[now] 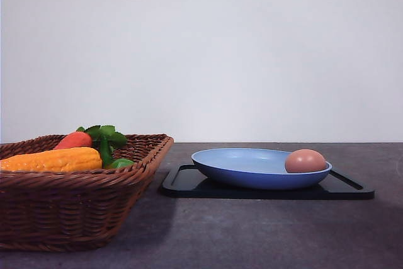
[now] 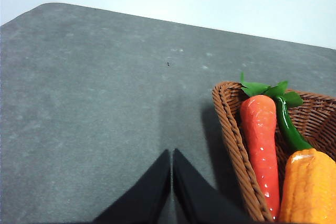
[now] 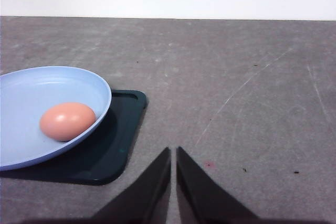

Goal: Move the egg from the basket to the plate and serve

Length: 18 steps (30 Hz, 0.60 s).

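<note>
Left hand (image 2: 171, 153): fingers pressed together, holding nothing, over bare grey surface (image 2: 94, 103) just beside the basket (image 2: 233, 145). Right hand (image 3: 174, 150): fingers likewise together and empty, near the black tray (image 3: 113, 150) corner. Front view: egg (image 1: 305, 161) sits in the plate (image 1: 252, 165) at its 3 o'clock rim; plate rests on the tray. Basket holds carrot (image 1: 73, 140) and corn (image 1: 53, 160).
</note>
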Tool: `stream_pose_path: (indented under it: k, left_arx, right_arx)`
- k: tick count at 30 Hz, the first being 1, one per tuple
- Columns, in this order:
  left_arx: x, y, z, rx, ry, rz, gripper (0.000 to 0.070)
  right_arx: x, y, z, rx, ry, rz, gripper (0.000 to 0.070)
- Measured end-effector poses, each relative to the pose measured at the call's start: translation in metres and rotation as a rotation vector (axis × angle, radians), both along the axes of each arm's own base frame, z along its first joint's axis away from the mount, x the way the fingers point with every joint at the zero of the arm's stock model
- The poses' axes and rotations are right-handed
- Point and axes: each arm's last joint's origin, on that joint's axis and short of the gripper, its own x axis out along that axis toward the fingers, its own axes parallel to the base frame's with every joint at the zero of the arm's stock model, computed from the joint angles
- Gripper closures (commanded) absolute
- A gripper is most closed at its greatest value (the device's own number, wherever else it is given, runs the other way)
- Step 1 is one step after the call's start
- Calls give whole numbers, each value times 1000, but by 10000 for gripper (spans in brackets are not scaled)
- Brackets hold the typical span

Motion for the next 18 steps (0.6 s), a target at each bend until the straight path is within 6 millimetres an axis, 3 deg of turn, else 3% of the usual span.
stream_pose_path:
  k: [18]
  left_arx:
    - [0,0,0,0,0,0,700]
  right_arx:
    - [0,0,0,0,0,0,700]
